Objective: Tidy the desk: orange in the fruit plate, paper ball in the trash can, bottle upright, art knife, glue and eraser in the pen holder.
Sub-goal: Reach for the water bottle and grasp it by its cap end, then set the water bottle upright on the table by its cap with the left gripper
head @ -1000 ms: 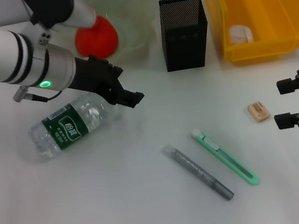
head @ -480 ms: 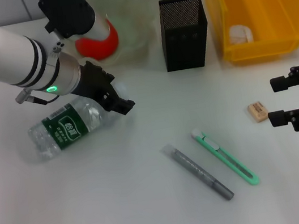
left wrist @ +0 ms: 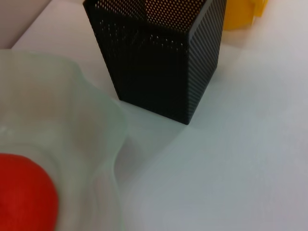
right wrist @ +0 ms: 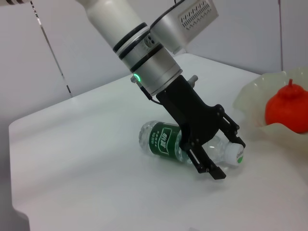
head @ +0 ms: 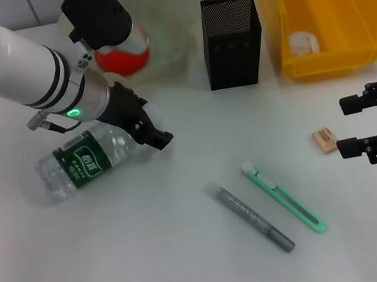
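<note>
While its cap hides behind the open left pincer, the bottle lies flat.

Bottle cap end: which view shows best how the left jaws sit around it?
The right wrist view: the left gripper has its jaws open astride the lying bottle near its white cap. The head view hides the cap behind the gripper. The left wrist view misses the bottle.

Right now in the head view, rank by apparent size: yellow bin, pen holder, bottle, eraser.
Largest to smallest as they look in the head view:
1. yellow bin
2. bottle, partly hidden by the left gripper
3. pen holder, looks close to the bottle, so that pair is unsure
4. eraser
</note>
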Available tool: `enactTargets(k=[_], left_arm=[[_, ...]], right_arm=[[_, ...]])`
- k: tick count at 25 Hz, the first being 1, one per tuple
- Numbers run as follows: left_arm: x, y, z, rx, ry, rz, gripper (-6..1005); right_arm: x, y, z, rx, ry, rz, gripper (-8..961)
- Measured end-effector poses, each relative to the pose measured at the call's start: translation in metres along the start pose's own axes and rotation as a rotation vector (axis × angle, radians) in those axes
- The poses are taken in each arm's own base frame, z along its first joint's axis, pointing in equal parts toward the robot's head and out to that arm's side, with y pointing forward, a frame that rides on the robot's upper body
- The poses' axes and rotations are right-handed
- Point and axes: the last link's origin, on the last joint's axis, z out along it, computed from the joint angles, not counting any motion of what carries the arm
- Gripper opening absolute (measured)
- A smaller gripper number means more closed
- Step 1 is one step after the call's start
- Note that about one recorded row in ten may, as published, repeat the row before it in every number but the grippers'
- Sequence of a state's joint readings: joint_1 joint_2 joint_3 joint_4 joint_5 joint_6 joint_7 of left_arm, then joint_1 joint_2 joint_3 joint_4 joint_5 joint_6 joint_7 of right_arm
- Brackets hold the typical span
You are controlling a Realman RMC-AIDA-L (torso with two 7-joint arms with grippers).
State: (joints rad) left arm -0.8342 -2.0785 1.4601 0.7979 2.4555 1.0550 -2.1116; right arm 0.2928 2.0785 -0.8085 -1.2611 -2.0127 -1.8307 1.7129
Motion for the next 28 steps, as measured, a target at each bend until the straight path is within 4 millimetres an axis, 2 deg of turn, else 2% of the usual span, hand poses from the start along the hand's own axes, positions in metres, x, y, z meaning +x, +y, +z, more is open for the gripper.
enactTargets(k=[11,18,19,23,28], left_arm=[[-0.002,0.001,0.001,0.001,-0.008,-0.002,739],[-0.002,-0.001,0.000,0.012,0.008,-0.017,433],[-0.002,-0.001,-0.001,0.010,0.015,-0.023,433],[0.000,0.003,-0.014,-0.011,0.093,-0.046,433],[-0.006,0.005,-0.049,-0.048,0.272,-0.099,433]], right_arm=[[-0.002,0.000,0.002,-0.010,0.002,-0.010,781],[-0.002,-0.001,0.002,-0.009,-0.004,-0.006,781],[-0.002,-0.001,0.002,-0.009,-0.004,-0.006,781],[-0.002,-0.001,0.002,-0.011,-0.007,-0.006,781],[-0.006,0.000,0.004,-0.023,-0.014,-0.015,781]])
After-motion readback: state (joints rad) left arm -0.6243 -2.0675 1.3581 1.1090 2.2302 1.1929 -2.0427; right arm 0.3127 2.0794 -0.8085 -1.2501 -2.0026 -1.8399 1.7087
